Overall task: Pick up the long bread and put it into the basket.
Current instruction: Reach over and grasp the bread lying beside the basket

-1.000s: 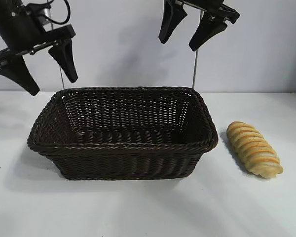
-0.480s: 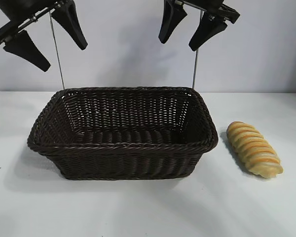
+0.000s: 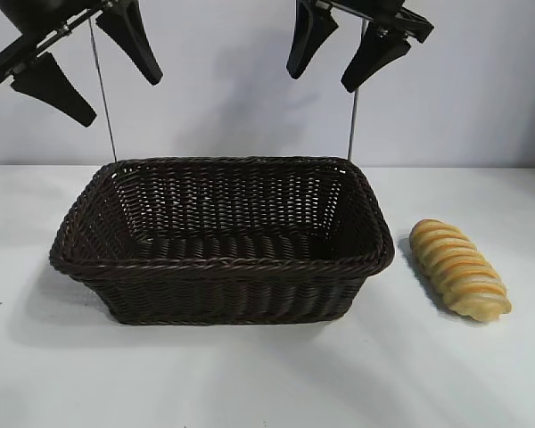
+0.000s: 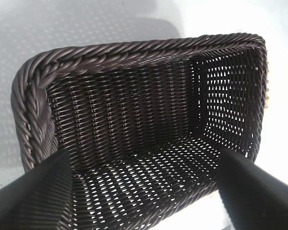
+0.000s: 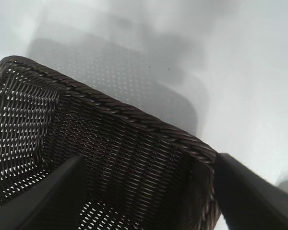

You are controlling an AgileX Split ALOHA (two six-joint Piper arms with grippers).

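- The glossy golden-yellow long bread (image 3: 459, 269) lies on the white desk (image 3: 250, 374) near its right edge, just beside the dark brown woven wicker basket (image 3: 221, 267).
- The left gripper (image 3: 87, 55) and right gripper (image 3: 334, 49) hang released above the basket.

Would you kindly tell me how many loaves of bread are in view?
1: the long bread lies on the table just right of the basket, whose visible inside holds nothing.
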